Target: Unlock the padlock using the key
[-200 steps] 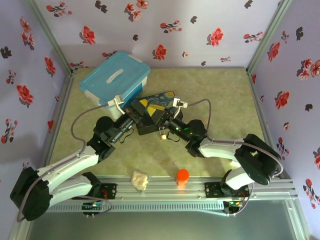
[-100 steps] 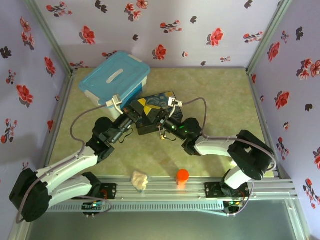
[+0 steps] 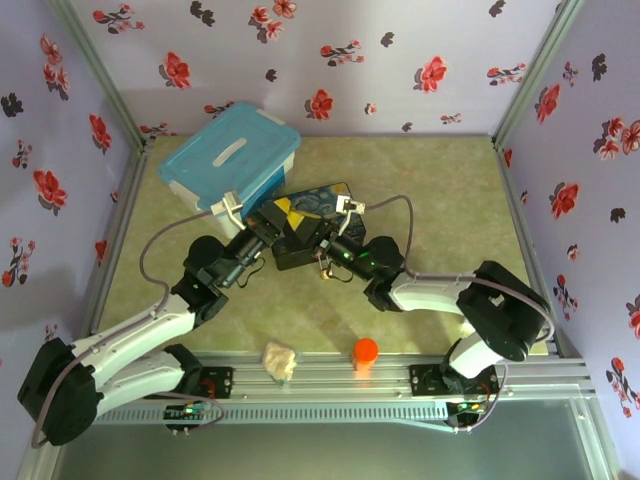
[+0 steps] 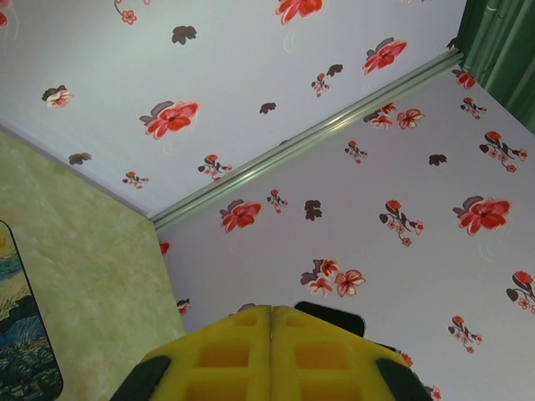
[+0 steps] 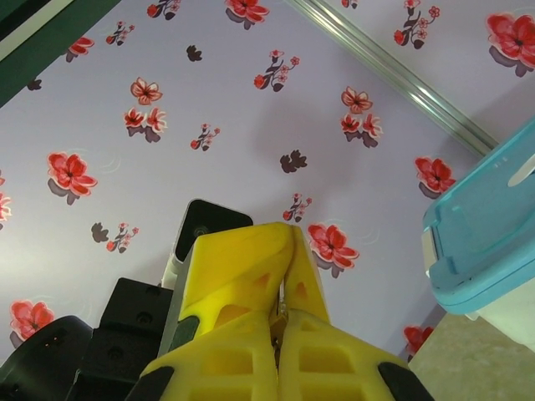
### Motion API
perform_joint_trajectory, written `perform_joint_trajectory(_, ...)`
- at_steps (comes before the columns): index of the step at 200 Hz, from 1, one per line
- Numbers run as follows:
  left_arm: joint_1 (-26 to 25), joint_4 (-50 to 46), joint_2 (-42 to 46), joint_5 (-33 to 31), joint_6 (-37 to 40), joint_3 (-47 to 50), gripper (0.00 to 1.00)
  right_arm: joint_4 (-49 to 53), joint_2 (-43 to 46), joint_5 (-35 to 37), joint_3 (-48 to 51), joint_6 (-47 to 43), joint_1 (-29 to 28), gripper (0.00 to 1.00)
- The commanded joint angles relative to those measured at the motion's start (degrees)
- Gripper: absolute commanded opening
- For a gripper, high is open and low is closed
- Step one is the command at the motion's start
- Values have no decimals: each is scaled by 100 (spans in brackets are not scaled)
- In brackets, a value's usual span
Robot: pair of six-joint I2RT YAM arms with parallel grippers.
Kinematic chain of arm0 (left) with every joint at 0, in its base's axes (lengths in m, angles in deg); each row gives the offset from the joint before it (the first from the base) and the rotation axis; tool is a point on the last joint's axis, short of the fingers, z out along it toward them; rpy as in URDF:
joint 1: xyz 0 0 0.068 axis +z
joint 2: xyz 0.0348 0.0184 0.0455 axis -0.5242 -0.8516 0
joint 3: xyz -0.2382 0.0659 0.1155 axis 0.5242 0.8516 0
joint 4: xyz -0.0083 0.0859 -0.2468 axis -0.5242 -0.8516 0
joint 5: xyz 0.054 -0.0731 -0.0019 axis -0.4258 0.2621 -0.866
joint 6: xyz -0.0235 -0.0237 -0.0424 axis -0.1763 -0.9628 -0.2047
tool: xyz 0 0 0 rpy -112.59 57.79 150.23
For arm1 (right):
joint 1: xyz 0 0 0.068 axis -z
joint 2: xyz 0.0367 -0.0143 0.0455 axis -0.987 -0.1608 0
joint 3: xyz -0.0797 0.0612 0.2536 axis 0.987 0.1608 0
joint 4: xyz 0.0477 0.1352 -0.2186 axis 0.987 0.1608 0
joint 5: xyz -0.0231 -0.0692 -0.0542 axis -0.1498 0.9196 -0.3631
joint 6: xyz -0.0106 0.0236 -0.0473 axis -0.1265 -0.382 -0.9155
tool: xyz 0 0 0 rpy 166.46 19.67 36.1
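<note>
Padlock (image 3: 323,265): I see tiny brass body, near edge of painted box (image 3: 322,198) | left tool (image 4: 270,314) together | right tool (image 5: 288,244) together

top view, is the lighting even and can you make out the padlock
Top view: soft even light, no glare; the padlock is tiny but can be made out, brass-coloured. Left wrist view: wallpaper sharp, yellow fingers slightly soft.

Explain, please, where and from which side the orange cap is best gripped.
Probably across its round side wall, coming down from above: the orange cap stands upright and alone at the table's near edge, so there is room on both sides.
</note>
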Motion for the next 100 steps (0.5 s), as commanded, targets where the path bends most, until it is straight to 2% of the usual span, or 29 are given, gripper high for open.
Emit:
perform_joint_trajectory(1, 24, 15, 240, -105, 227, 74, 29, -149, 241, 76, 249, -43, 40, 0)
perform_joint_trajectory(6, 33, -104, 294, -126, 303, 71, 44, -144, 264, 81, 324, 0, 67, 0)
perform_joint_trajectory(11, 46, -257, 361, -159, 375, 48, 55, -141, 284, 99, 400, 60, 116, 0)
perform_joint_trajectory(17, 61, -500, 452, -219, 471, -14, 65, -140, 310, 117, 490, 158, 185, 0)
perform_joint_trajectory(23, 64, -880, 535, -305, 578, -100, 71, -135, 326, 114, 586, 275, 271, 0)
perform_joint_trajectory(40, 80, -2059, 704, -628, 854, -370, 76, 27, 377, 46, 828, 538, 505, 0)
perform_joint_trajectory(58, 90, -2599, 654, -637, 1181, -513, 77, 578, 553, -29, 976, 404, 649, 0)
perform_joint_trajectory(75, 82, -3404, 419, -386, 1514, -927, 83, 2148, 956, 156, 845, 131, 723, 0)
perform_joint_trajectory(84, 81, -3808, 247, -209, 1648, -1124, 88, 3366, 1222, 386, 694, -82, 722, 0)
perform_joint_trajectory(100, 64, -4107, 43, -42, 1770, -1177, 92, 4798, 1555, 714, 468, -510, 718, 0)
